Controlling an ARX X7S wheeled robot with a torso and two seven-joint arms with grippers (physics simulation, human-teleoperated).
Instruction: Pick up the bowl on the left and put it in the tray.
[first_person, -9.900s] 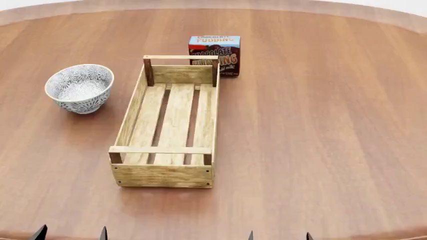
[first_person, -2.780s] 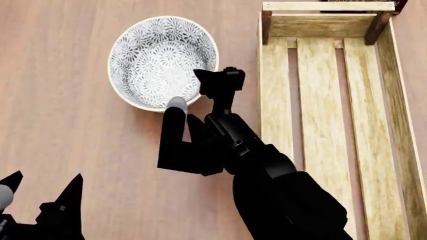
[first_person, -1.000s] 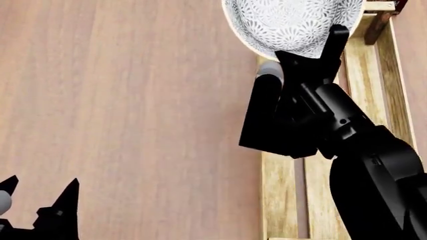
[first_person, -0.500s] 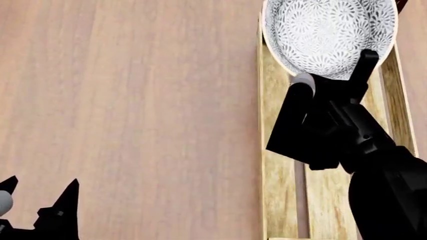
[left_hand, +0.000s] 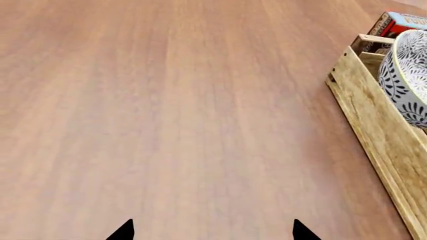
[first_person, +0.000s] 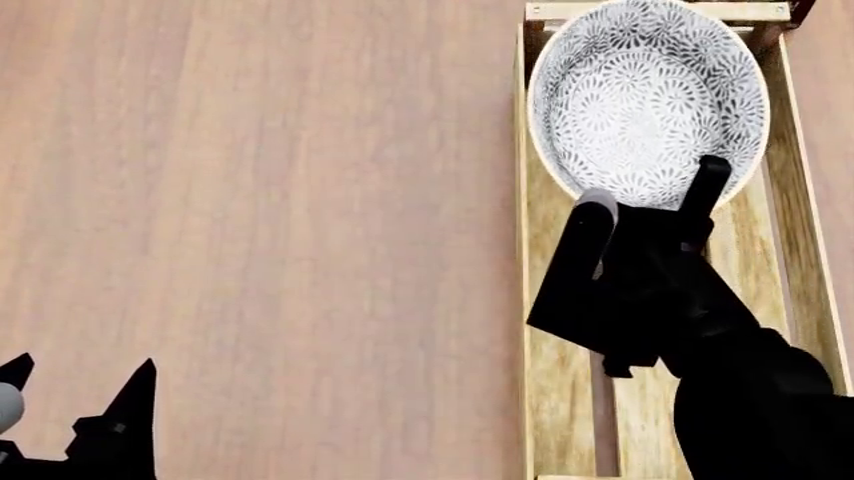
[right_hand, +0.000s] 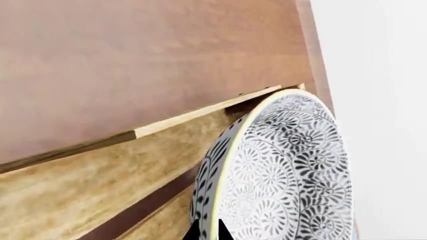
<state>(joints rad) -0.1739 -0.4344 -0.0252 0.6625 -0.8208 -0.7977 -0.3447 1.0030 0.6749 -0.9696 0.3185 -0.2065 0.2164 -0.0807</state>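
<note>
The bowl (first_person: 650, 95), white with a grey-blue floral pattern, sits between the side walls at the far end of the tray (first_person: 554, 380), a light-wood slatted crate. My right gripper (first_person: 654, 195) is shut on the bowl's near rim, one finger inside and one outside. The right wrist view shows the rim of the bowl (right_hand: 287, 170) pinched between that gripper's (right_hand: 208, 233) tips, with the tray's wall (right_hand: 100, 190) beside it. In the left wrist view the bowl (left_hand: 408, 75) rises above the tray's side wall (left_hand: 373, 125). My left gripper (first_person: 74, 390) (left_hand: 213, 232) is open over bare table.
A chocolate pudding box (left_hand: 403, 20) stands just beyond the tray's far end. The brown wooden table (first_person: 267, 200) stretches wide to the left of the tray. The near half of the tray lies under my right arm.
My right gripper has carried the bowl rightward from over the tray's left wall to between both walls, and lower into the far end. The left gripper has not moved.
</note>
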